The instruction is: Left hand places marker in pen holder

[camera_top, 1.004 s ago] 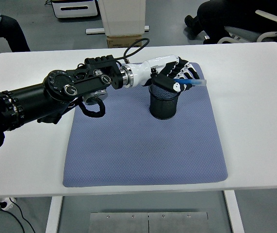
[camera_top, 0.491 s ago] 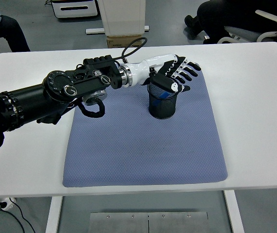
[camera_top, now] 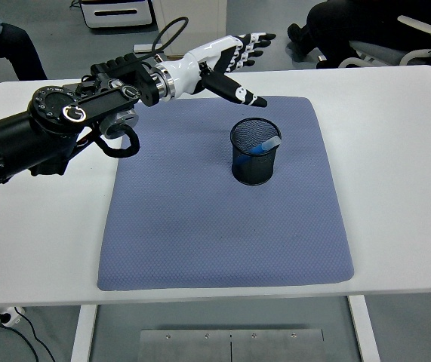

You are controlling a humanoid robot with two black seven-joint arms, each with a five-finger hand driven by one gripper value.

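Marker (camera_top: 263,145): blue, seemingly pale-capped, tilted in pen holder (camera_top: 254,162) | left robot hand (camera_top: 230,64): fingers spread, empty

Left arm (camera_top: 64,121) enters from 9 o'clock, reaching toward 1 o'clock. Left hand (camera_top: 226,64) raised, fingers spread, thumb down, holding nothing.

1 marker (camera_top: 265,144), 1 pen holder (camera_top: 254,163), 1 mat (camera_top: 200,226)

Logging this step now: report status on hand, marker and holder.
Left hand open, empty, raised behind the pen holder. Marker inside holder, leaning on its rim. Holder upright on blue mat. Nothing obstructing.
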